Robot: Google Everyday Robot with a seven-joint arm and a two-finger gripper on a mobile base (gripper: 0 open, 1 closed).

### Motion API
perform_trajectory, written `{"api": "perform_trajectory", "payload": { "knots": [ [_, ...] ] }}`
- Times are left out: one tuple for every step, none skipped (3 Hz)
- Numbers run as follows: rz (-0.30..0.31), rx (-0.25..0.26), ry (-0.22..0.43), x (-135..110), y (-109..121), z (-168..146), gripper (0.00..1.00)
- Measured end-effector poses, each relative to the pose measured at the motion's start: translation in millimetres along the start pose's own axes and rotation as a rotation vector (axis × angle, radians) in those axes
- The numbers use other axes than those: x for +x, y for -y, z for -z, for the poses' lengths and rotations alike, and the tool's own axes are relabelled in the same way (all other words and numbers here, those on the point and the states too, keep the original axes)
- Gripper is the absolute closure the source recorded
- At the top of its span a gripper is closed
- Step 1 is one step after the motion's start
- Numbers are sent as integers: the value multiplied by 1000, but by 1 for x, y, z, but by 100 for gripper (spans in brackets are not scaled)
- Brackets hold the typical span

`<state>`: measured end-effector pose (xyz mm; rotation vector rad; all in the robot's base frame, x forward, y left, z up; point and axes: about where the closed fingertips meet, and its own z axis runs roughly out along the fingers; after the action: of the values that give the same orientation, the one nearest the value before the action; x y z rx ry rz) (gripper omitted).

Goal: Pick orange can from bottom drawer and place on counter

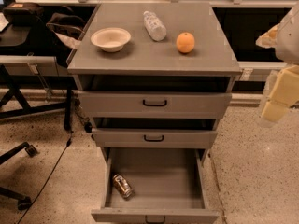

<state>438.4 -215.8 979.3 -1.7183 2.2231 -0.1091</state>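
The orange can [122, 185] lies on its side in the left part of the open bottom drawer [156, 204]. The drawer is pulled far out, its front at the bottom edge of the view. The counter [140, 55] is the grey top of the cabinet. My gripper [280, 97] is at the far right edge, level with the upper drawers, well right of the cabinet and far from the can. It holds nothing that I can see.
On the counter stand a white bowl [110, 38], a clear plastic bottle [154, 25] lying down and an orange fruit [185, 42]. The two upper drawers [154, 103] are slightly open. An office chair base [18, 157] and a cable lie on the floor to the left.
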Motion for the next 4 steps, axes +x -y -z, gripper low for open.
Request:
{"api": "perform_trajectory", "payload": {
  "knots": [
    [0, 0, 0, 0, 0, 0, 0],
    [-91, 28, 17, 3, 6, -13, 0],
    [-254, 75, 41, 7, 17, -39, 0],
    [-256, 67, 50, 7, 16, -42, 0]
  ]
}}
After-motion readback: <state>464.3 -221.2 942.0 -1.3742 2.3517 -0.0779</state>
